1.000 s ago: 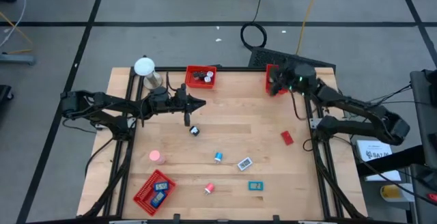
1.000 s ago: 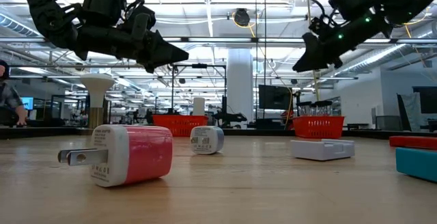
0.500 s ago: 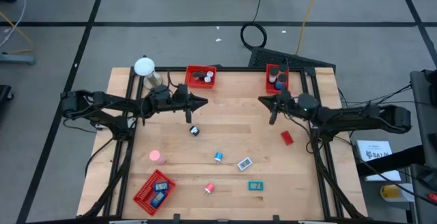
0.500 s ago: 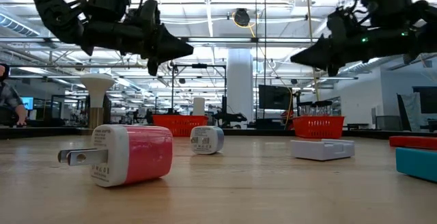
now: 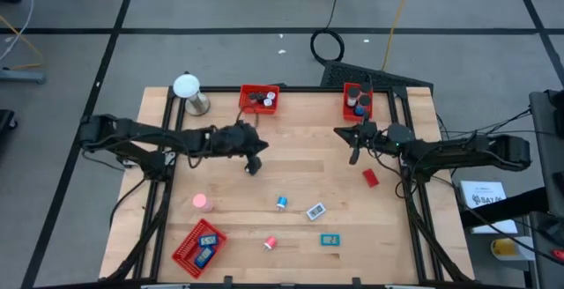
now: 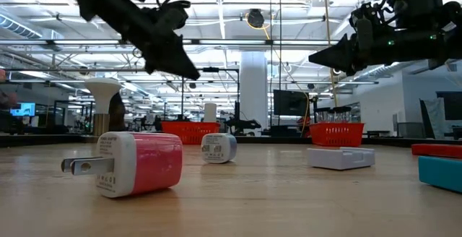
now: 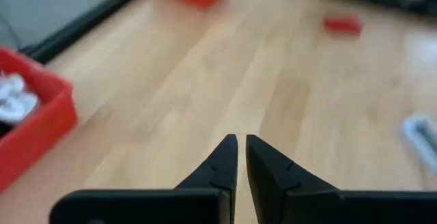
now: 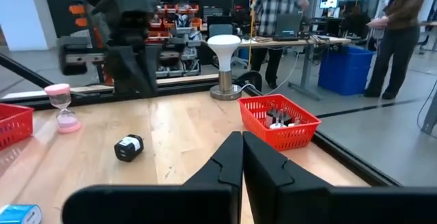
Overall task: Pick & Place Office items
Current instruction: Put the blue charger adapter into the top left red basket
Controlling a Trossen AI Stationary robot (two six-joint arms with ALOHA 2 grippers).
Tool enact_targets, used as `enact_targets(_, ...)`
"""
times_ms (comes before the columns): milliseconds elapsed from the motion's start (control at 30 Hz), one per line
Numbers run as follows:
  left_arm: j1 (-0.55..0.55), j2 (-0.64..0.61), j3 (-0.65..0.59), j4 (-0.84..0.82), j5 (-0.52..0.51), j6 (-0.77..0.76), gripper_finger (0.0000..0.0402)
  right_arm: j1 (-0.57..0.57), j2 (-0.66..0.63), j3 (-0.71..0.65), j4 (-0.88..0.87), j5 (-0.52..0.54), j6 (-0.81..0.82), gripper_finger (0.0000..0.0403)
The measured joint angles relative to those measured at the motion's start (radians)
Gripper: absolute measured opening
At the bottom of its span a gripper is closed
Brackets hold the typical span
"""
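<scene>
The left gripper [image 5: 256, 155] has its jaws nearly together with only a thin slit between them, holding nothing. It points down at a slant toward the tabletop [image 5: 308, 170], well above the small black-and-white charger block [image 5: 251, 168]. Behind it the left arm [image 5: 150, 139] stretches almost level across the tabletop from its base at the left edge, the wrist bent downward.

The right gripper [image 5: 354, 154] has its jaws pressed together and empty. It hangs in the air above the tabletop, tips pointing toward the middle of the table, near the red flat piece [image 5: 370, 178] but apart from it. The right arm [image 5: 458, 152] reaches in from the right edge, long and low, elbow out beyond the table frame.

The office items lie loose on the wood: a pink hourglass [image 5: 203, 203] toward the left, a blue-and-white plug charger, a flat white box, a small red piece [image 5: 270, 242] and a teal flat piece [image 5: 330, 240] toward the near edge. Others sit in the red mesh trays: one at the far edge centre [image 5: 259, 98], one at the far right corner [image 5: 357, 100], one tilted at the near left [image 5: 199, 247]. A white ball on a silver stand [image 5: 188, 92] stands at the far left corner.
</scene>
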Motion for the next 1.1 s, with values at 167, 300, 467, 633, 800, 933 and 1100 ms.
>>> enact_targets(167,-0.052,0.000,0.093,-0.313,-0.065,-0.161,0.0031,0.000,0.000,0.000,0.002,0.000,-0.003,0.0001)
enact_targets(300,-0.075,0.000,0.107,-0.472,-0.064,-0.236,0.0050,0.000,0.000,0.000,0.006,0.000,-0.003,0.0001)
enact_targets(467,-0.076,0.000,0.083,-0.525,0.009,-0.229,0.0118,0.000,0.000,0.000,0.041,-0.002,0.010,0.0001)
enact_targets(633,-0.064,0.000,0.063,-0.503,0.048,-0.106,0.0200,0.000,0.000,0.000,0.048,-0.003,0.027,0.0001)
enact_targets(800,-0.087,0.022,0.056,-0.320,0.101,-0.075,0.0255,0.000,0.000,0.000,0.070,-0.003,0.038,0.0001)
enact_targets(933,-0.213,0.077,0.056,-0.233,0.040,0.054,0.0261,0.000,0.000,0.000,0.069,-0.003,0.027,0.0001)
enact_targets(1100,-0.313,0.167,0.095,-0.158,-0.042,0.127,0.0246,0.000,0.000,0.000,0.060,-0.004,0.020,0.0001)
